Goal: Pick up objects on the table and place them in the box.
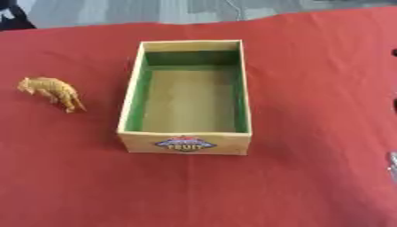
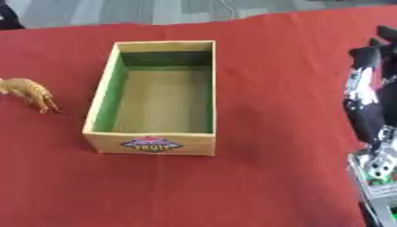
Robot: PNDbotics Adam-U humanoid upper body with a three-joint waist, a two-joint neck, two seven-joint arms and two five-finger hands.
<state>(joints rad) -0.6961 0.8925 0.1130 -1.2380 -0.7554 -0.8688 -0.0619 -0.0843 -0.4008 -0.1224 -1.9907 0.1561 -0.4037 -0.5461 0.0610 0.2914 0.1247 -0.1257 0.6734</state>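
a: where does the toy sit against the hands?

b: the orange toy animal [image 1: 51, 91] stands on the red counter [image 1: 310, 88], just beside the box [image 1: 184, 144] on its left side, apart from the wall. the right hand [image 2: 364, 106] shows at the right edge of the right eye view, well apart from the toy, with the whole box between them.

a: so which arm is nearer?

b: by side, i'd judge the left one, but the left hand shows in neither view. the right would have to cross over the box.

a: how does the toy lie?

b: its long axis runs slantwise, one end toward the far left, the other toward the box's near corner. i cannot tell which end is the head.

a: and the right hand's fingers?

b: they look partly bent, pointing away up the counter, holding nothing.

a: the box?

b: open-topped, green inner walls, a label on the near face, long axis running away from the robot. nothing lies in it, so no placing is done yet.
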